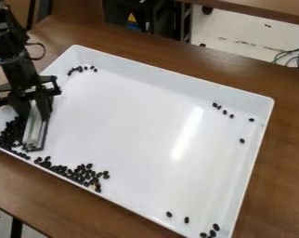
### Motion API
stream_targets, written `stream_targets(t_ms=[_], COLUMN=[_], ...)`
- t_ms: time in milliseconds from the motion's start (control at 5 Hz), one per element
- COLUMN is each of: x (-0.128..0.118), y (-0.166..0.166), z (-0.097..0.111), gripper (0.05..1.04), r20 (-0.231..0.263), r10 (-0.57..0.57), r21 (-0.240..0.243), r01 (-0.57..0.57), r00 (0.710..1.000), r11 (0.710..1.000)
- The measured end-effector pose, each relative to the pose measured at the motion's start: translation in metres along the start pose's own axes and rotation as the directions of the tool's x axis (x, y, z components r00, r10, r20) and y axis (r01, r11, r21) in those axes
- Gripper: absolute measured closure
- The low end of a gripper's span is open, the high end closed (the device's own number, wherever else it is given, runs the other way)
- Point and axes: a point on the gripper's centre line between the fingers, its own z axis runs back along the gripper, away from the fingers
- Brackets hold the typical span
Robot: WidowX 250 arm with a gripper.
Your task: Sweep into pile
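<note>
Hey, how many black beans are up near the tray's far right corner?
6 black beans: four in a slanting row, one alone to the right of that row, and one alone below these. Nothing there seems to hide any more.

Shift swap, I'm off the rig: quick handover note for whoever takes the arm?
Pincer: closed on a silvery bar, at the left end of the white tray as seen by the camera.
Job's things: densest heap of black beans in the near-left corner, beside the bar. Looser cluster along the near wall.
Done: most beans sit in those two groups.
Left: a few far-left beans, a far-right group, two more by the right wall, several toward the near-right corner. Heap and cluster still need merging into one pile.
</note>
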Motion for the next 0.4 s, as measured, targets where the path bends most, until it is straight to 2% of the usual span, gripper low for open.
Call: stream_targets(t_ms=[200, 400], x=[0.0021, 0.0019], y=[0.0038, 0.0027], z=[0.0016, 0.0016], gripper=[0.731, 0.731], r20=[-0.018, -0.018], r10=[-0.056, -0.075], r21=[0.026, 0.022], r01=[0.057, 0.076], r00=[0.998, 0.997], r11=[0.998, 0.997])
